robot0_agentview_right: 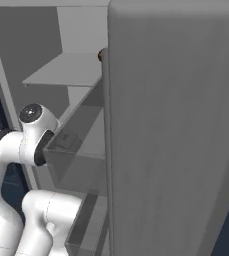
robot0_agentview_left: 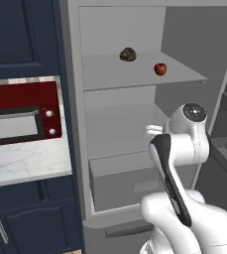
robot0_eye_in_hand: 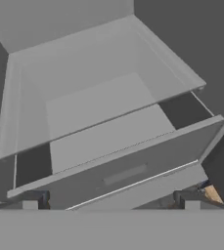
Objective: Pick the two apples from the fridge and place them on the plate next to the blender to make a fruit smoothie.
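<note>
Apple (robot0_agentview_left: 160,69) red, on upper fridge (robot0_agentview_left: 135,74) shelf beside brown ball (robot0_agentview_left: 128,54). My end effector (robot0_eye_in_hand: 111,200) wide, empty, low over drawer (robot0_eye_in_hand: 118,171). I should raise, approach level, clear shelf edge.

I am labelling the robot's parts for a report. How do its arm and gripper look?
The arm is glossy white with rounded, bulbous links. A dark band runs along one link, and a round dark grey cap covers a joint. The gripper ends in two small white fingers.
</note>
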Tool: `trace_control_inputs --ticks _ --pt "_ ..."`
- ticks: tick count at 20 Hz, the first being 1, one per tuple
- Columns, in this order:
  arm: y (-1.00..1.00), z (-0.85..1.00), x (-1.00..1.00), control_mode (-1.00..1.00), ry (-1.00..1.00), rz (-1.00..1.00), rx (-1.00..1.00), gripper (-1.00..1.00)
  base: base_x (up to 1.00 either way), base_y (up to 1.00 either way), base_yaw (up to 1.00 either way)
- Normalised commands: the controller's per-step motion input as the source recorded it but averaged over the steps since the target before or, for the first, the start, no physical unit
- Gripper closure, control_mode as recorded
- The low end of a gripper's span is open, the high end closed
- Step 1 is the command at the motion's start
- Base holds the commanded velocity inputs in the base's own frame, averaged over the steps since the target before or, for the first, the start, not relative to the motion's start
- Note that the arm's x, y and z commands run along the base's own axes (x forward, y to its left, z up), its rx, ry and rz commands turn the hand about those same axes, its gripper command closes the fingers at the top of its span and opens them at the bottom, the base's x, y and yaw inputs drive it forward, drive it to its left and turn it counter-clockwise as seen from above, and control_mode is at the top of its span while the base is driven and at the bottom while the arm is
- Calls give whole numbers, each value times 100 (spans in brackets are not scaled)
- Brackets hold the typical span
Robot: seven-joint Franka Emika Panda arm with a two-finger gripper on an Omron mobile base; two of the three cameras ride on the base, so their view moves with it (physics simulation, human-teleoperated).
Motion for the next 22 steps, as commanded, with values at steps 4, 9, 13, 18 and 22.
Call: trace_control_inputs --ticks 4,9,13,18,22 --pt "0 100 -21 -100 -48 0 -1 -100 0 0 0" --pt "0 100 -8 -100 -32 -5 -3 -100 0 0 0" --pt "-5 100 0 -100 -20 -7 -7 -100 0 0 0" --pt "-17 100 -2 -100 -3 0 -7 -100 0 0 0" --pt "-61 93 -9 -100 14 11 -2 -100 0 0 0"
